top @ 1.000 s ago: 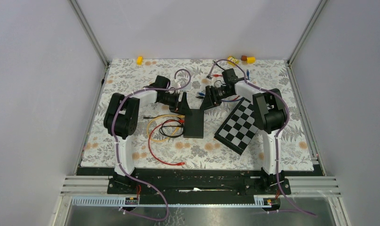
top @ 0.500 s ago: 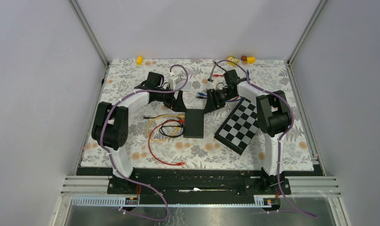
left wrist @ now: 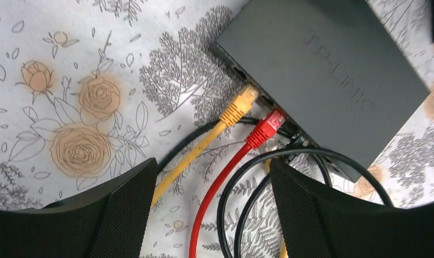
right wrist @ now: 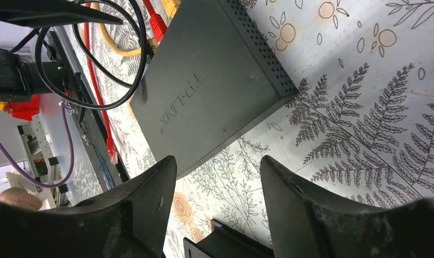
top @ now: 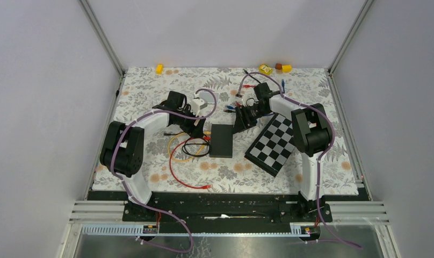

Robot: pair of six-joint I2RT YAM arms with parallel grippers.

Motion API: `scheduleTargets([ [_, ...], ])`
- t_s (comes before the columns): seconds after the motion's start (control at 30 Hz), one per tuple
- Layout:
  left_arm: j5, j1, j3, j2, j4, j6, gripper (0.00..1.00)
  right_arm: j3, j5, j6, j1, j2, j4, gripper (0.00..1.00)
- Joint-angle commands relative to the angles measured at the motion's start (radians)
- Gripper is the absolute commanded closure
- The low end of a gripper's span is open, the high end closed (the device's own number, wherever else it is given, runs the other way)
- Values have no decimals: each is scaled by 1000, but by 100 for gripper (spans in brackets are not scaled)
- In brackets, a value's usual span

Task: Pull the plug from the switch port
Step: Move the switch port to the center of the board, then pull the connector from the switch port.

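Note:
The dark grey switch [top: 221,141] lies flat at mid-table. In the left wrist view its port side [left wrist: 258,97] holds a yellow plug [left wrist: 237,106] and, beside it, a red plug [left wrist: 266,127]. Black cables [left wrist: 241,199] run into ports further along. My left gripper [left wrist: 212,212] hovers open just left of the switch [left wrist: 333,70], over the red and black cables and gripping nothing. My right gripper [right wrist: 220,207] is open and empty above the mat, off the switch's [right wrist: 204,91] right rear corner. From above, the left gripper [top: 199,130] and right gripper [top: 240,122] flank the switch.
A checkerboard [top: 274,142] lies right of the switch, under the right arm. Yellow, red and black cable loops [top: 185,148] spread to the left. A white box [top: 201,104] sits behind the left gripper. Small yellow items [top: 266,69] and loose clips lie near the back edge.
My left arm has swung from the switch's back edge round to its left, port side. The right gripper has opened wider and shifted slightly. The switch has not moved.

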Motion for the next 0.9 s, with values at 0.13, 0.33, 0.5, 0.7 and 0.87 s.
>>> scheduleTargets([
  [0.13, -202, -55, -37, -55, 81, 80, 24, 6, -12, -18, 12, -35, -4, 35],
  [0.33, -240, -76, -22, -18, 96, 64, 30, 4, -14, -21, 12, -30, -4, 36],
  [0.5, -260, -120, -1, 19, 99, 48, 33, 9, -15, -20, 12, -16, -5, 36],
  [0.7, -267, -164, 44, 77, 99, -9, 40, 12, -11, -19, 12, -6, -6, 36],
  [0.87, -194, -184, 95, 131, 81, -111, 46, 15, 6, -16, 12, 5, -4, 36],
])
